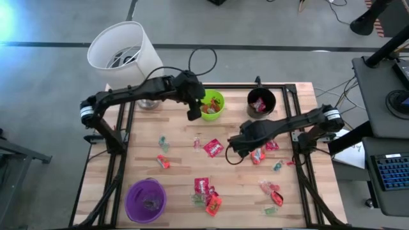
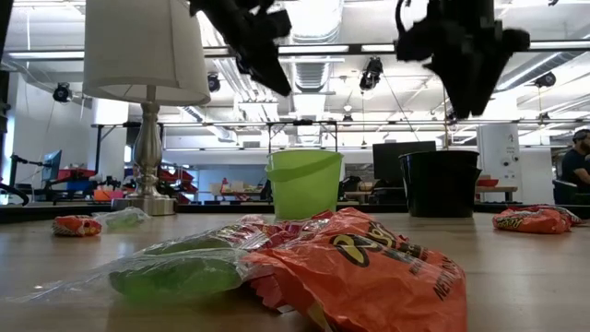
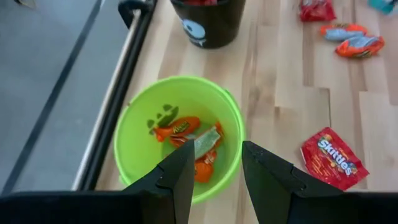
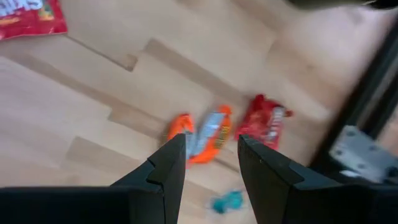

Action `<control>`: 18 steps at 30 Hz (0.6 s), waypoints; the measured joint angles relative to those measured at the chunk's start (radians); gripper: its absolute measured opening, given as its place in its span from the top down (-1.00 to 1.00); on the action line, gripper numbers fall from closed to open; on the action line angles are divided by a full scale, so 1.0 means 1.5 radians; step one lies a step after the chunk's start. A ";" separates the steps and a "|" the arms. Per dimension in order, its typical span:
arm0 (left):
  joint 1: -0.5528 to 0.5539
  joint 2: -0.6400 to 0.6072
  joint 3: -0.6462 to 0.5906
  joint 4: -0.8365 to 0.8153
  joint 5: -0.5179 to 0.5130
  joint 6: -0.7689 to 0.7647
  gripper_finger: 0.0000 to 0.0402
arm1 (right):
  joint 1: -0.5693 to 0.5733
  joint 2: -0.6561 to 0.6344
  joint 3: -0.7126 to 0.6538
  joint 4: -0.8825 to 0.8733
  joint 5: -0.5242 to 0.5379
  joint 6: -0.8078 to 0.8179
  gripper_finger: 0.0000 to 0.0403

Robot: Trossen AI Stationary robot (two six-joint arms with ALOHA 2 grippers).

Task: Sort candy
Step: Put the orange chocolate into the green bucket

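Wrapped candy lies scattered on the wooden table: a red packet, a cluster near the front edge and more at the right. My left gripper hangs open over the near side of the green cup, which holds orange sweets. My right gripper is open above an orange-and-blue packet, with a red packet beside it. Both grippers hang well above the table in the low view, the left and the right.
A black cup with red candy stands at the far edge, to the right of the green cup. A purple cup stands near the front left corner, and a white-shaded lamp at the far left corner. Dark frame rails run along the table edges.
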 joint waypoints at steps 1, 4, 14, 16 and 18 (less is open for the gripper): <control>0.000 -0.010 0.000 -0.003 0.000 0.001 0.42 | 0.001 -0.001 -0.013 0.026 -0.010 0.000 0.31; 0.000 -0.040 0.000 -0.004 0.000 0.002 0.42 | 0.001 -0.002 -0.045 0.099 -0.064 -0.021 0.31; 0.000 -0.120 0.000 -0.014 -0.001 0.002 0.42 | 0.002 0.006 -0.083 0.167 -0.171 0.027 0.31; 0.000 -0.129 0.000 -0.014 -0.001 0.000 0.42 | 0.003 0.006 -0.083 0.168 -0.170 0.039 0.31; 0.000 -0.134 0.000 -0.014 -0.001 -0.001 0.42 | 0.004 0.006 -0.084 0.168 -0.171 0.039 0.31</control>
